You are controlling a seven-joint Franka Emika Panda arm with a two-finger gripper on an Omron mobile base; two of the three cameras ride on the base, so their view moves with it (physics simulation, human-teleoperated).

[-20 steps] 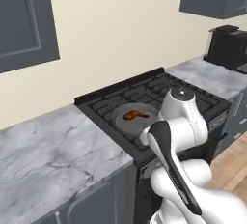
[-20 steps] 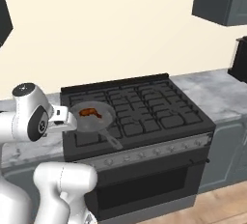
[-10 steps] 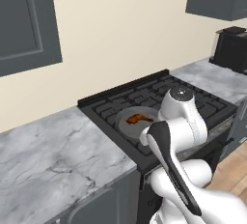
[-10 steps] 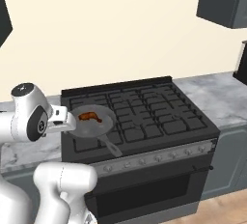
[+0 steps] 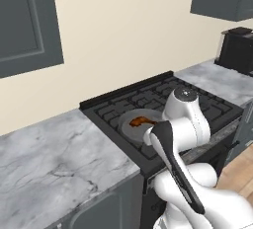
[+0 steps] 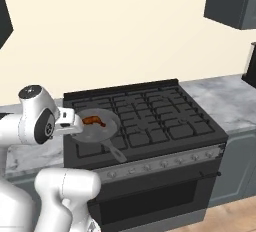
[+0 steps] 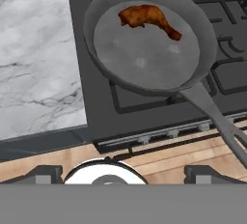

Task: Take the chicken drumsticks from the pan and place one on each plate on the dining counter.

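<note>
Gripper (image 7: pixel 118 172): hovers above pan, empty, jaws apart.
Pan (image 7: pixel 144 56): round, shallow grey metal; glossy club-shaped drumstick (image 7: pixel 148 18) at 12 o'clock.

White arm with dark joints

The arm (image 5: pixel 185 124) is built of glossy white, rounded shells, bulbous at the joints and smooth along the links. A dark grey band runs lengthwise down one link in the left base view, and a round grey cap with a small centre mark tops the upper joint. In the right base view a joint face (image 6: pixel 48 128) shows a dark ring with small screw-like dots, beside a boxy white segment
</note>
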